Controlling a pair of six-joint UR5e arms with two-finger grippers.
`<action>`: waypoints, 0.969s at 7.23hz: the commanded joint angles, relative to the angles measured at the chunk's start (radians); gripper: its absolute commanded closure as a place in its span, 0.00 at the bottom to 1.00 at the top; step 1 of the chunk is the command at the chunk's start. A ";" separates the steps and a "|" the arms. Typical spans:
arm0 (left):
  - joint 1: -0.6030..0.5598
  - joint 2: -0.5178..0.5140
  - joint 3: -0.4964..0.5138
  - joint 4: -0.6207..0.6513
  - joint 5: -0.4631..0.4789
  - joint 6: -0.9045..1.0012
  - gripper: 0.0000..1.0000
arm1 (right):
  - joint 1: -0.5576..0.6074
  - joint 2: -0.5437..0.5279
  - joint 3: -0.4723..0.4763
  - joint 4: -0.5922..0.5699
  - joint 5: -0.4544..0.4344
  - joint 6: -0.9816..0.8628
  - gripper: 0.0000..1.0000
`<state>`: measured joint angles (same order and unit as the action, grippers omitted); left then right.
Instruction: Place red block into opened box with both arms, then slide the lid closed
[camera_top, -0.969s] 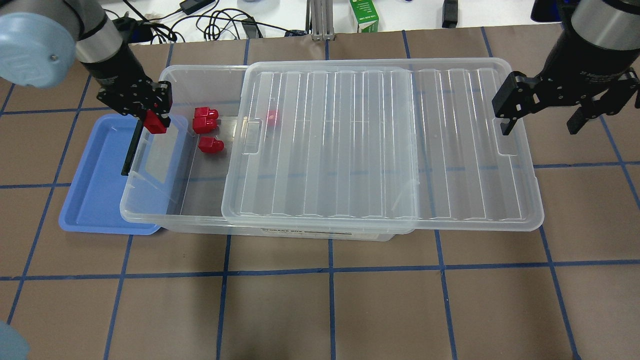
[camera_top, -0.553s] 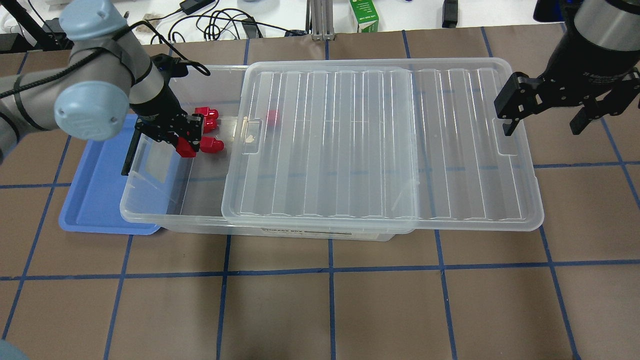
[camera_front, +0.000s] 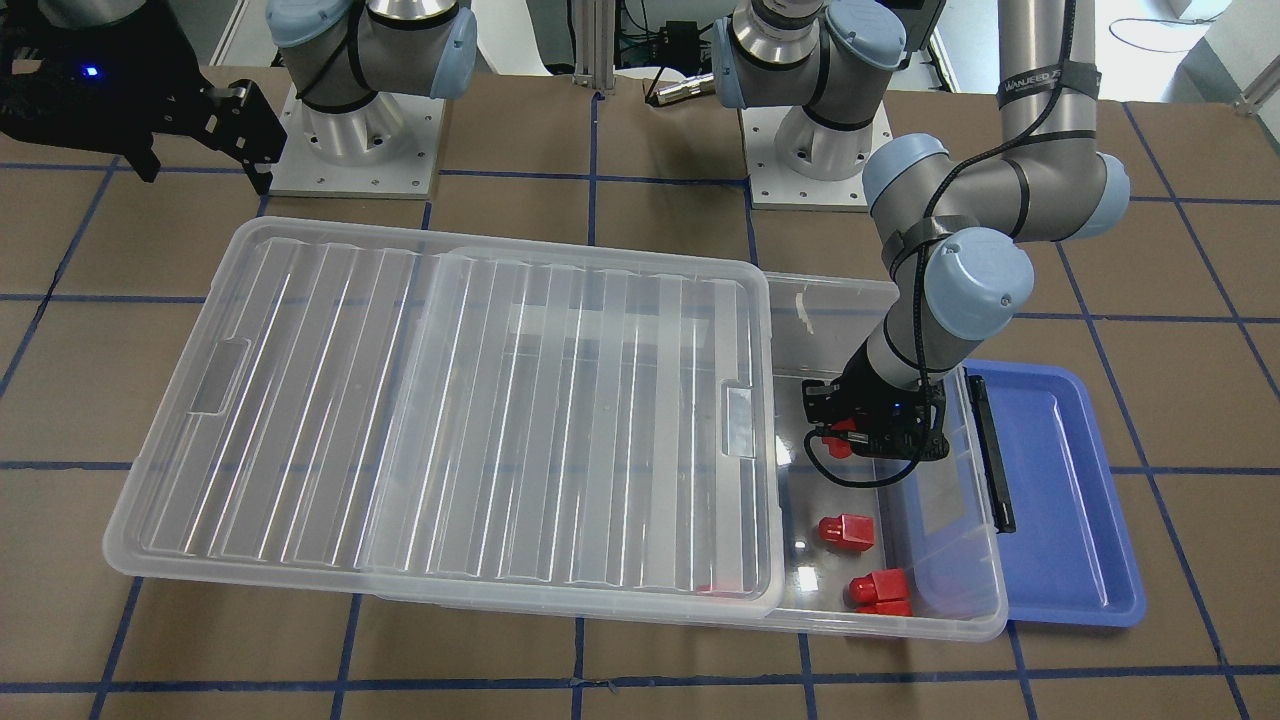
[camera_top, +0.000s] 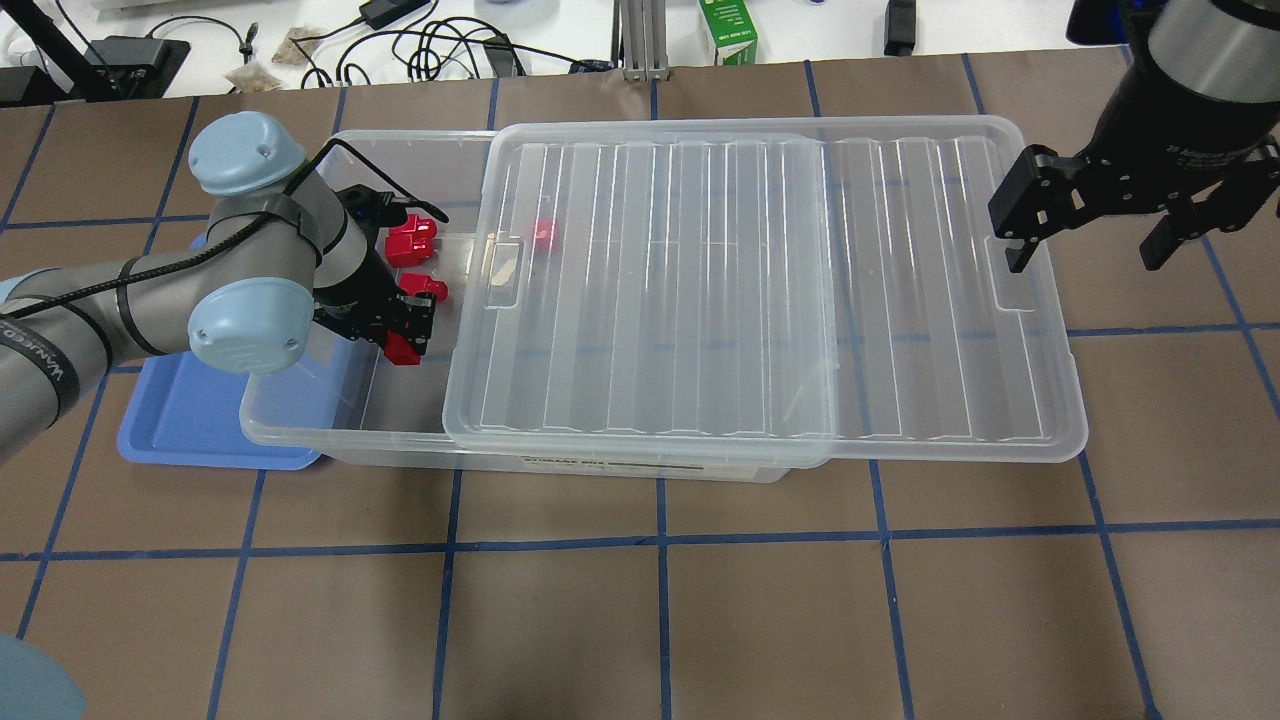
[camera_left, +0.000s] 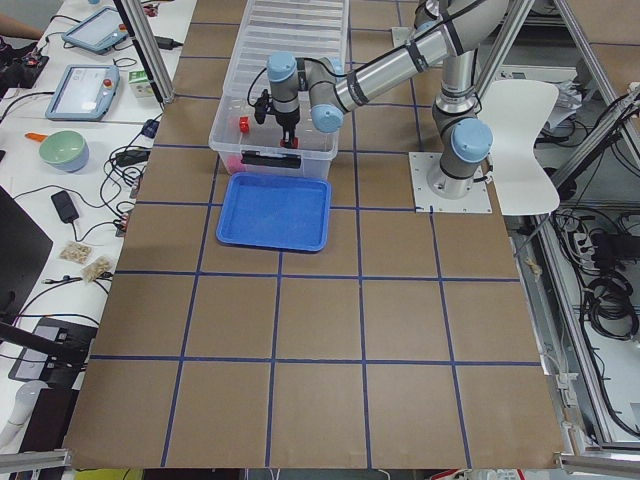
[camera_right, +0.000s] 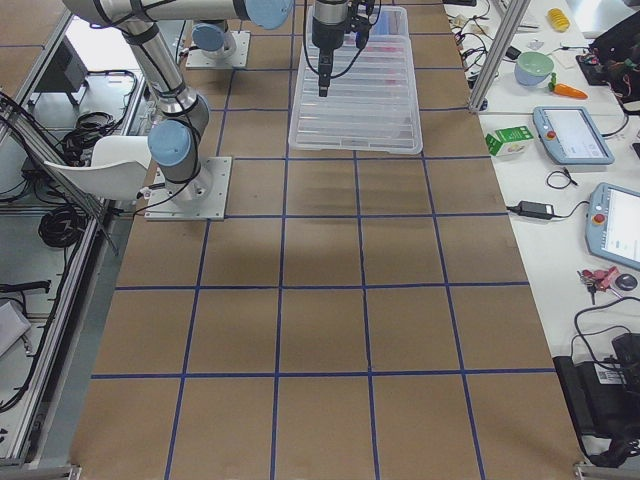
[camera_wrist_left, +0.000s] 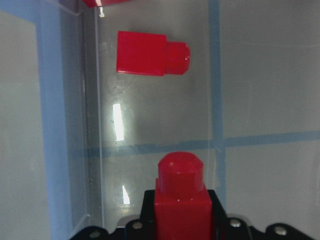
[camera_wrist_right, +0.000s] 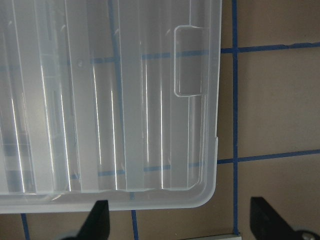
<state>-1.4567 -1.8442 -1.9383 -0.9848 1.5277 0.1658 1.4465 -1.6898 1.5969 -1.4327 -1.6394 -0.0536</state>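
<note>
Now, the brown worktop (camera_top: 660, 620) is seen gridded with blue tape. Most of the box (camera_top: 340, 436) is covered by the lid (camera_top: 700, 300), which is slid toward the robot's right and overhangs that end, so the box's left end is left uncovered. A blue tray (camera_top: 190, 420) is partly overlapped by that uncovered end. Down in the opening, the left end effector (camera_top: 400, 338) is closed on the red block (camera_wrist_left: 180, 200), which is pinched between both fingers with its stub pointing away from the wrist. The block is clear of the box floor. Over past the lid's right short edge, the right end effector (camera_top: 1085, 258) is held spread wide, apart from the lid. Three loose blocks (camera_top: 412, 240) are spotted on the box floor just beside the held one, and a fourth block (camera_top: 545, 233) is glimpsed under the lid.
</note>
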 joint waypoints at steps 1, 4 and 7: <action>0.004 -0.009 -0.043 0.024 0.000 -0.002 1.00 | 0.000 0.001 0.000 0.000 0.006 0.000 0.00; 0.004 -0.052 -0.045 0.026 0.000 0.001 1.00 | 0.000 -0.001 0.000 0.000 0.003 0.000 0.00; 0.013 -0.058 -0.039 0.026 0.000 -0.003 0.15 | 0.000 -0.002 0.000 0.000 0.000 0.000 0.00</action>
<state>-1.4462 -1.8992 -1.9824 -0.9599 1.5292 0.1681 1.4465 -1.6914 1.5969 -1.4327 -1.6394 -0.0537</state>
